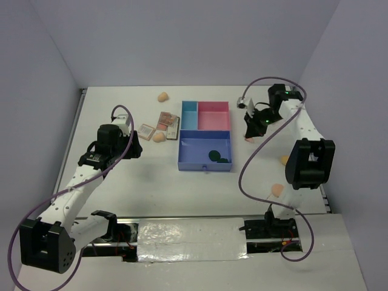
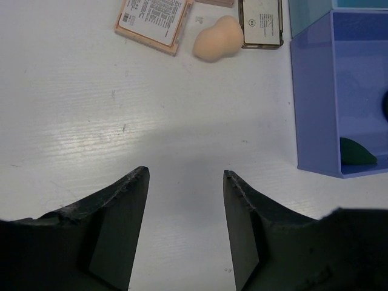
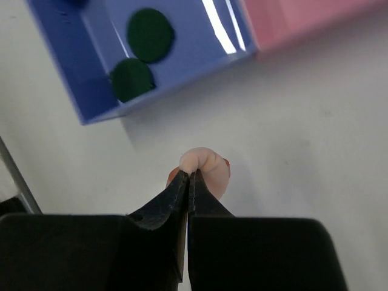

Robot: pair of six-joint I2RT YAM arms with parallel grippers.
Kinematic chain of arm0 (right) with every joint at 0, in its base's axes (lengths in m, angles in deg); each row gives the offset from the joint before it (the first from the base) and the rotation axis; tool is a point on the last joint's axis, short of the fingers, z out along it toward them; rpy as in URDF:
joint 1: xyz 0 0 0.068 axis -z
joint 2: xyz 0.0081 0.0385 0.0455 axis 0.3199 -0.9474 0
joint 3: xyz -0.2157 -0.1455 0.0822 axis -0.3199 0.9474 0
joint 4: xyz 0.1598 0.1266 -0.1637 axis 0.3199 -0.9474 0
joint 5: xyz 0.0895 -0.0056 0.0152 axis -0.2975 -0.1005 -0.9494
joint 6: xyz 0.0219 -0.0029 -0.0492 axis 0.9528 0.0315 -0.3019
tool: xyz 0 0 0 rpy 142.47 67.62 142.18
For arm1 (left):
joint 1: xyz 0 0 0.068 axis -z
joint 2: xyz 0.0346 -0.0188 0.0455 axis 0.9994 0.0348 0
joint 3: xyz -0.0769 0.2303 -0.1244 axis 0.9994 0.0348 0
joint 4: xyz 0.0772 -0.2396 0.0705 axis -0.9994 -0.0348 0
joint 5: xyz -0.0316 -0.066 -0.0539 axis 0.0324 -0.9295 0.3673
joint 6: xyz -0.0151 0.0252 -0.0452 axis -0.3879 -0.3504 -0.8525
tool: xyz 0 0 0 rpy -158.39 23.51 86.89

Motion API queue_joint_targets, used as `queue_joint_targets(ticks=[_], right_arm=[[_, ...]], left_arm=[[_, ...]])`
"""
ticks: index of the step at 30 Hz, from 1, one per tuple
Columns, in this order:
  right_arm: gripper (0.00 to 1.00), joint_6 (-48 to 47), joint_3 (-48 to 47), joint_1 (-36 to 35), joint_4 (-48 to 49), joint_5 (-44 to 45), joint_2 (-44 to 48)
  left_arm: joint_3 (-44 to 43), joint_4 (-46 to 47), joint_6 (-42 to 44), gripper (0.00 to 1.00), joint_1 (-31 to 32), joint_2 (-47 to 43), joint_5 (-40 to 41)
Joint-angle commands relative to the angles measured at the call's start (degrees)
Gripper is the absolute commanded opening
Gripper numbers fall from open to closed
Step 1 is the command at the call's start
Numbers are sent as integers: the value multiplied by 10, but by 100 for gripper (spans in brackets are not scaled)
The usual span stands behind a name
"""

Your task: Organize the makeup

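**Desk:** What's on the left?

**Photographer:** The left gripper [image 2: 185, 173], jaws parted and holding nothing, hangs low over bare table left of the blue-and-pink tray [image 1: 194, 167]. Between it and the tray's left wall lie a cluster of palettes [image 1: 165, 120] and a peach sponge [image 2: 217, 39]. A second sponge [image 1: 162, 96] sits beyond the tray's far left corner. None of these is sorted yet.

**Desk:** And inside the tray?

**Photographer:** Two dark green discs [image 3: 150, 34] lie in the large purple compartment, at its near right end. The pink and blue compartments look bare.

**Desk:** The right side?

**Photographer:** Just right of the tray, the right gripper [image 3: 189, 177] is clamped tight on a soft peach piece [image 3: 212, 168], nipping only its edge. I cannot tell whether it is a sponge or a puff, or whether it has left the table. Two more peach pieces [image 1: 277, 190] lie well right of the tray, toward its near side.

**Desk:** What could go wrong?

**Photographer:** The bite is thin and the material squashy, so a quick lift or swing could pull it free and drop it short of the tray. A low pass could catch it on the tray's right wall and shove the tray. If the left arm goes for the sponge by the left wall, its fingers could nudge the palettes touching the tray. Both arms reaching over the tray together might collide.
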Motion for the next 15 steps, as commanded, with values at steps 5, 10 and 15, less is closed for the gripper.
queue_joint_targets(ticks=[5,10,15], right_arm=[[2,-53,29,-130,15,-33,72],[4,0,16,-178,62,-32,57],[12,39,54,-230,130,11,52]], left_arm=[[-1,24,9,64,-5,-6,-7],[-2,25,10,64,-6,-8,-8],[-1,23,8,64,-6,-16,-5]])
